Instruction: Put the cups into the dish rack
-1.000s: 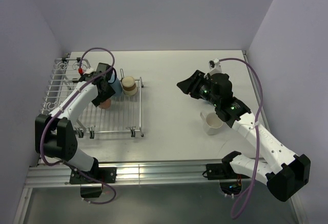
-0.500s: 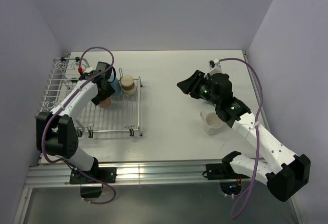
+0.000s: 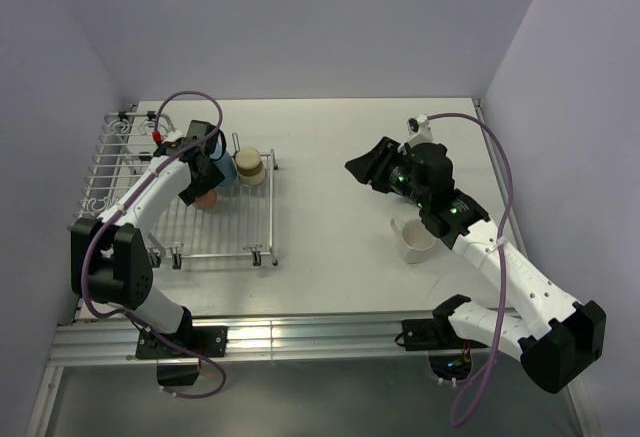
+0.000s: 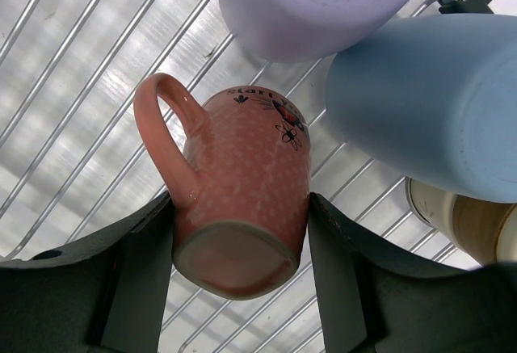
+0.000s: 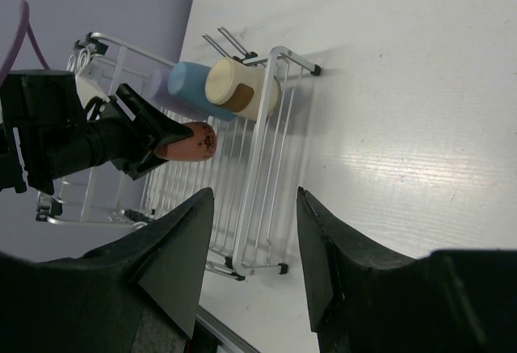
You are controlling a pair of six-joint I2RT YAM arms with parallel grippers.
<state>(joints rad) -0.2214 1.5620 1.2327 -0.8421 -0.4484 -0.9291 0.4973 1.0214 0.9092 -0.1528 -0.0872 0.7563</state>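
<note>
Left gripper (image 4: 242,244): jaws clamped on the salmon-pink mug (image 4: 242,183), one dark finger (image 4: 137,272) pressed to each side of the body. Mug's base faces the wrist camera and its mouth points down at the wires. The handle sticks out on the side clear of the fingers. Dark lettering and a small insect print are on the wall. Cannot tell whether the rim touches the wires or hangs just above them.

Around it, in the left wrist view: lavender cup (image 4: 315,6) just beyond the pink mug, light-blue cup (image 4: 436,102) close beside both, and a cream cup (image 4: 464,224) with a tan band at the frame edge. All are over the dish rack (image 4: 81,86).

Top view: the rack sits at the far left of the table (image 3: 330,257). The gripped mug is toward the rack's far right part, with the blue and cream cups just to its right, by the right-hand rail.

Right gripper (image 5: 252,199): jaws parted about halfway, nothing between them, held up over the middle of the table and facing the rack.

White mug (image 3: 412,242): upright on the table, right side, beneath the right arm, well apart from the rack.
</note>
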